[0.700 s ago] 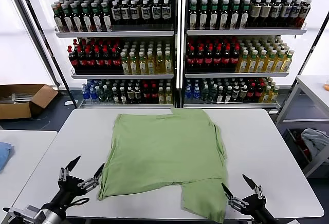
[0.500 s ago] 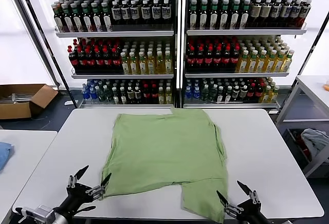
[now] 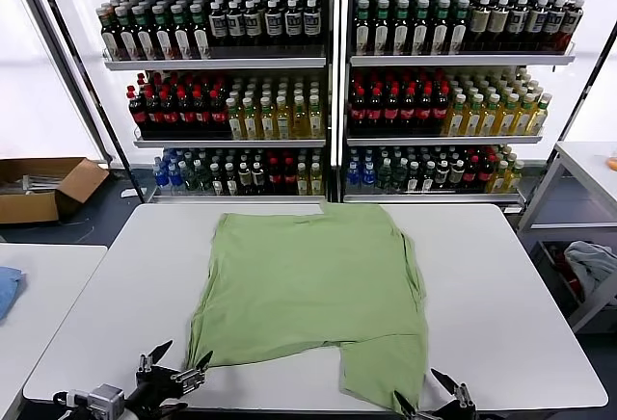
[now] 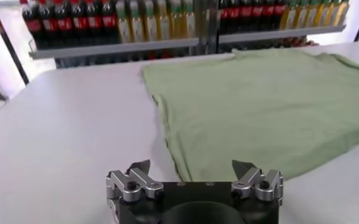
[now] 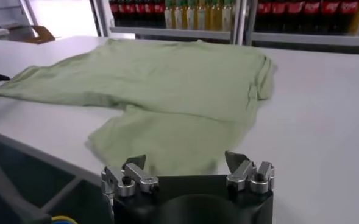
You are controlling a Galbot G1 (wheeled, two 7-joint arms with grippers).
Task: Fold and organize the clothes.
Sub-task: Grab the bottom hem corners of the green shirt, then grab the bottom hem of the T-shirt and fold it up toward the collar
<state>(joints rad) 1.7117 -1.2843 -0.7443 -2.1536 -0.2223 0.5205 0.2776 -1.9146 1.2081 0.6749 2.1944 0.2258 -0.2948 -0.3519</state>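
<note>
A light green short-sleeved shirt (image 3: 313,280) lies spread on the white table (image 3: 511,285), plain side up, partly folded, one flap reaching the front edge. My left gripper (image 3: 174,370) is open and empty at the table's front left edge, close to the shirt's near left corner. My right gripper (image 3: 434,396) is open and empty at the front edge, beside the shirt's near right flap. The shirt also shows in the left wrist view (image 4: 258,109) ahead of the left gripper (image 4: 191,167), and in the right wrist view (image 5: 167,85) ahead of the right gripper (image 5: 185,161).
Shelves of bottles (image 3: 333,92) stand behind the table. A cardboard box (image 3: 43,189) lies on the floor at far left. A second table (image 3: 39,295) stands to the left, a side table with cloth (image 3: 588,256) to the right.
Both grippers have drawn back and down toward the table's front edge, close to the shirt. The shirt has not moved.
</note>
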